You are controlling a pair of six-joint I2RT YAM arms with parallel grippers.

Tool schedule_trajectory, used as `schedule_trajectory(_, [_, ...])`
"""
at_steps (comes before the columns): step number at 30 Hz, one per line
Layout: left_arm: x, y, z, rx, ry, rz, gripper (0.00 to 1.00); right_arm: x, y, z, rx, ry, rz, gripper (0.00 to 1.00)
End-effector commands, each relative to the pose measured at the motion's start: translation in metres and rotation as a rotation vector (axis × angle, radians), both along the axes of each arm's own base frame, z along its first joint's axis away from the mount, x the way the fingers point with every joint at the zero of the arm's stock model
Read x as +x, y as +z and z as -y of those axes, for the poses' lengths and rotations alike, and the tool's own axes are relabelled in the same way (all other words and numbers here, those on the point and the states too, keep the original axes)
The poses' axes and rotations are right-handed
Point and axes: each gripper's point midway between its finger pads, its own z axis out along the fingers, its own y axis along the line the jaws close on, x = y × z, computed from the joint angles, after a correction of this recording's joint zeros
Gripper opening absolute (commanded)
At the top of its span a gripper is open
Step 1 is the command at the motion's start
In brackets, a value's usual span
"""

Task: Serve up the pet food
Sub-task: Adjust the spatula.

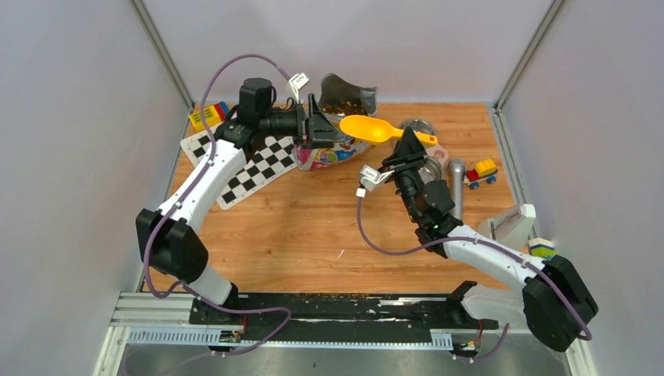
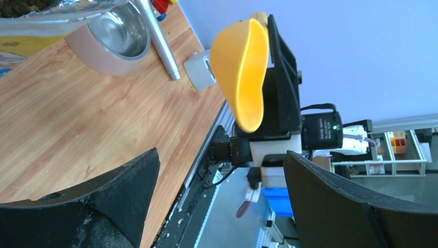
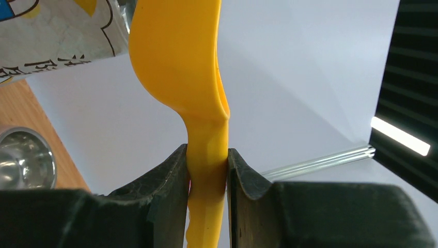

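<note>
The pet food (image 1: 343,104) is brown kibble inside the open cartoon-cat bag (image 1: 333,149) at the back of the table; it also shows at the top left of the left wrist view (image 2: 20,5). My right gripper (image 1: 405,142) is shut on the handle of the yellow scoop (image 1: 369,128) and holds it in the air beside the bag's mouth. The handle sits between the fingers (image 3: 206,155). The scoop's hollow (image 2: 243,67) looks empty. My left gripper (image 1: 321,129) is open and empty at the bag's left side, jaws wide (image 2: 221,160).
A metal bowl (image 1: 419,127) stands right of the bag, also seen in the left wrist view (image 2: 116,33). A silver cylinder (image 1: 456,188), a toy car (image 1: 480,172) and a white box (image 1: 509,223) lie to the right. A checkerboard (image 1: 250,168) and toy bricks (image 1: 207,116) lie to the left.
</note>
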Motion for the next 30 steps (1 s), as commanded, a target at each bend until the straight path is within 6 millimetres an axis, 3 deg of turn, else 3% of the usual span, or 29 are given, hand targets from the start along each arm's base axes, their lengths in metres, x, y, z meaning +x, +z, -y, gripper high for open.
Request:
schedule_trajectory(1, [-0.016, 0.048, -0.009, -0.094, -0.006, 0.112, 0.96, -0.013, 0.031, -0.005, -0.007, -0.024, 0.148, 0.0])
schedule_trajectory(8, [-0.01, 0.045, -0.02, -0.086, 0.048, 0.114, 0.89, -0.016, 0.026, -0.024, -0.037, 0.003, 0.148, 0.0])
schedule_trajectory(15, [0.002, 0.028, -0.026, -0.016, 0.118, 0.122, 0.71, -0.015, 0.025, -0.034, -0.051, 0.007, 0.151, 0.0])
schedule_trajectory(30, [0.016, 0.019, -0.034, 0.065, 0.193, 0.147, 0.55, -0.023, 0.019, -0.051, -0.089, 0.035, 0.164, 0.0])
